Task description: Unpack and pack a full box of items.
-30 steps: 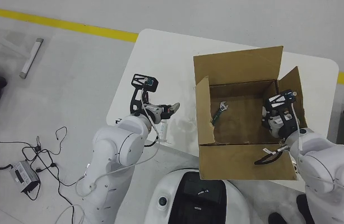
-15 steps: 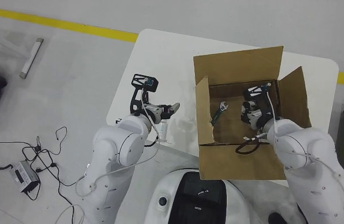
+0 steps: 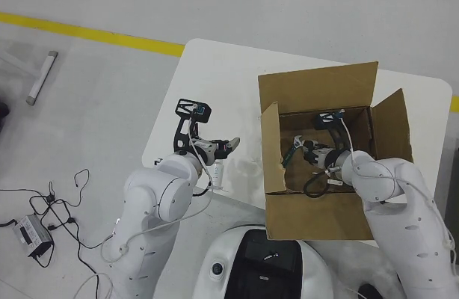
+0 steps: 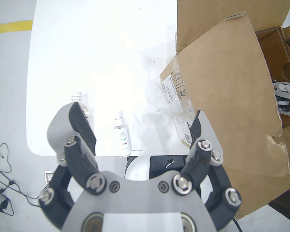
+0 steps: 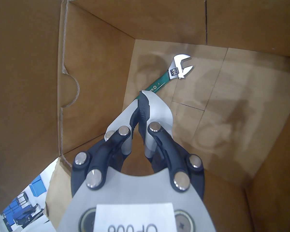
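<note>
One wrench (image 5: pixel 166 78), one box (image 3: pixel 319 91), two bottles (image 4: pixel 90 113) (image 4: pixel 122 138)

The box (image 3: pixel 327 217) floor lies mostly free beside the wrench (image 5: pixel 170 77), but high walls close it around. On the table (image 4: pixel 99 37), two bottles (image 4: pixel 122 136), probably lying, occupy the near edge.

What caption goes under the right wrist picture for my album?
Shut right gripper inside the cardboard box, tips pointing at a green-handled wrench on its floor.
</note>
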Robot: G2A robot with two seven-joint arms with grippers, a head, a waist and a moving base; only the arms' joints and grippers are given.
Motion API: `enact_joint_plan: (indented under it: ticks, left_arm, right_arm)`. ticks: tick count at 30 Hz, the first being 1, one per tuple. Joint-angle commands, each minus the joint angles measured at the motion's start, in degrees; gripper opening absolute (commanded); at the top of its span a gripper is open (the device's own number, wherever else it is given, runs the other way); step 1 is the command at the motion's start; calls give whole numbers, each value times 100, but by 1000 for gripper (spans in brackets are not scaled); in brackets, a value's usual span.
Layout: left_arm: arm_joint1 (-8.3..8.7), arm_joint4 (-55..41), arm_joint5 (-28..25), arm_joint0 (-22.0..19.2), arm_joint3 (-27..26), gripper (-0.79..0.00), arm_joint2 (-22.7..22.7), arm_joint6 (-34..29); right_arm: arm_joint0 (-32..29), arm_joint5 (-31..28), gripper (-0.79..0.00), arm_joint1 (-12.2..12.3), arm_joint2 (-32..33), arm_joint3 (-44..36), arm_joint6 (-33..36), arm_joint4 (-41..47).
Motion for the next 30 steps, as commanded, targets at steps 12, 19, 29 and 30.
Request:
enact_joint_plan:
  ticks: [12,19,29,30]
  left_arm:
    - [0,0,0,0,0,0,0,0]
    - [0,0,0,0,0,0,0,0]
    - [0,0,0,0,0,0,0,0]
    - [0,0,0,0,0,0,0,0]
  right_arm:
    - [198,269,-785,-66,85,472,-107,1131]
    - [727,1012,-785,-144,-515,801,182,671]
    - [1093,3030,-785,-418,-1926,753,-5,-1153]
    - [1098,3191,-785,-451,-1998,792,-93,-1205]
